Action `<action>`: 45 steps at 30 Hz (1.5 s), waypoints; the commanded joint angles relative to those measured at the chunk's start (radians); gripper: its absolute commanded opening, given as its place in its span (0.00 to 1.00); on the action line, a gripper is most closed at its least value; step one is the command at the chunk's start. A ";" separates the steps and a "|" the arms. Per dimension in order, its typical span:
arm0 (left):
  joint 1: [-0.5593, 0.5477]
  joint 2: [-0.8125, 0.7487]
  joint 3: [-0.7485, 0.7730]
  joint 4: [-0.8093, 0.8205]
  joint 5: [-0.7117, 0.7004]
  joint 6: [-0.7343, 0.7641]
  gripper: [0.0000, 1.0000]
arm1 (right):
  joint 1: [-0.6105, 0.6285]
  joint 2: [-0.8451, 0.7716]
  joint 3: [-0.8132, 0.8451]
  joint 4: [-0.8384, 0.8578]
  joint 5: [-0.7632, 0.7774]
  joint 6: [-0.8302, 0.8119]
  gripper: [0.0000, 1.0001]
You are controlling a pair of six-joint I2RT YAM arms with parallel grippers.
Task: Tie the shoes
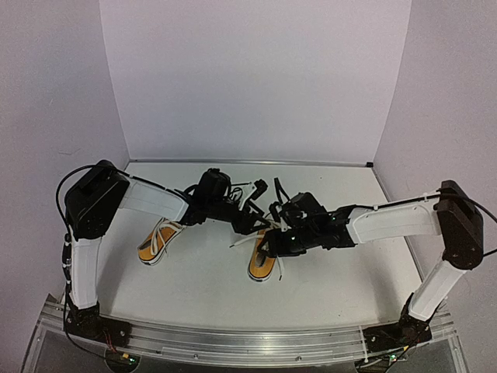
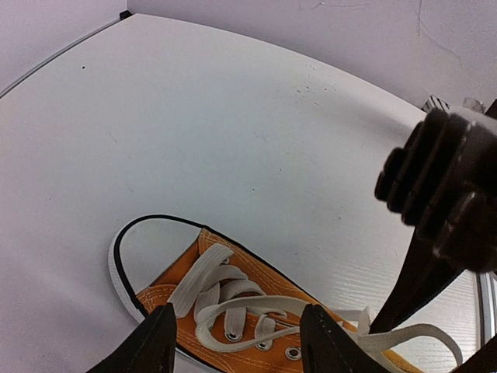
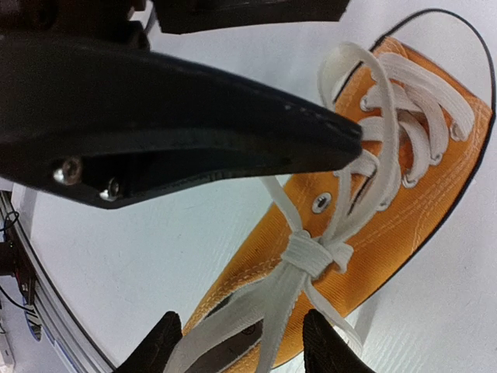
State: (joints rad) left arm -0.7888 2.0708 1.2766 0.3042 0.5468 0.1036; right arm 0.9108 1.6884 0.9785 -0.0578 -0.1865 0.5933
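Two orange-yellow sneakers with white laces lie on the table. One shoe (image 1: 158,242) sits at the left under my left arm. The other shoe (image 1: 262,266) lies in the middle, and both grippers hang over it. My left gripper (image 1: 250,220) is open above its laced front (image 2: 233,299), with a lace loop (image 2: 264,307) lying between the fingers. My right gripper (image 3: 242,350) is open over the shoe's (image 3: 404,202) heel side. A tight white knot (image 3: 309,253) sits just ahead of it, and lace loops (image 3: 248,326) run back between its fingers.
The left gripper's dark finger (image 3: 178,132) crosses the top of the right wrist view, close above the shoe. The right arm's dark body (image 2: 450,186) fills the right of the left wrist view. A lace end (image 1: 241,242) trails left on the white table (image 1: 342,268). Walls enclose three sides.
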 commanded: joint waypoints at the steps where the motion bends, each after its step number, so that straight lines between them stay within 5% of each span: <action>1: -0.003 0.011 0.047 0.019 0.022 -0.008 0.52 | 0.005 -0.077 -0.014 -0.030 0.069 -0.001 0.42; 12: 0.002 -0.005 0.031 0.038 0.066 -0.030 0.23 | -0.001 -0.121 -0.040 -0.061 0.106 -0.018 0.00; 18: 0.016 -0.008 0.023 0.055 0.032 -0.051 0.25 | -0.005 -0.141 -0.052 -0.067 0.105 -0.017 0.00; 22: 0.029 -0.005 0.021 0.063 -0.001 -0.082 0.52 | -0.005 -0.132 -0.047 -0.066 0.107 -0.021 0.00; 25: 0.040 -0.012 0.000 0.101 0.001 -0.123 0.59 | -0.005 -0.125 -0.047 -0.066 0.105 -0.024 0.00; 39: 0.060 0.089 0.037 0.211 0.200 -0.327 0.58 | -0.011 -0.118 -0.045 -0.066 0.111 -0.039 0.00; 45: 0.059 0.086 -0.001 0.301 0.250 -0.377 0.41 | -0.020 -0.126 -0.051 -0.067 0.111 -0.046 0.00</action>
State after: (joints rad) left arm -0.7280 2.1763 1.2750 0.4790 0.7364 -0.2222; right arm 0.9014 1.5852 0.9329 -0.1225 -0.0967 0.5625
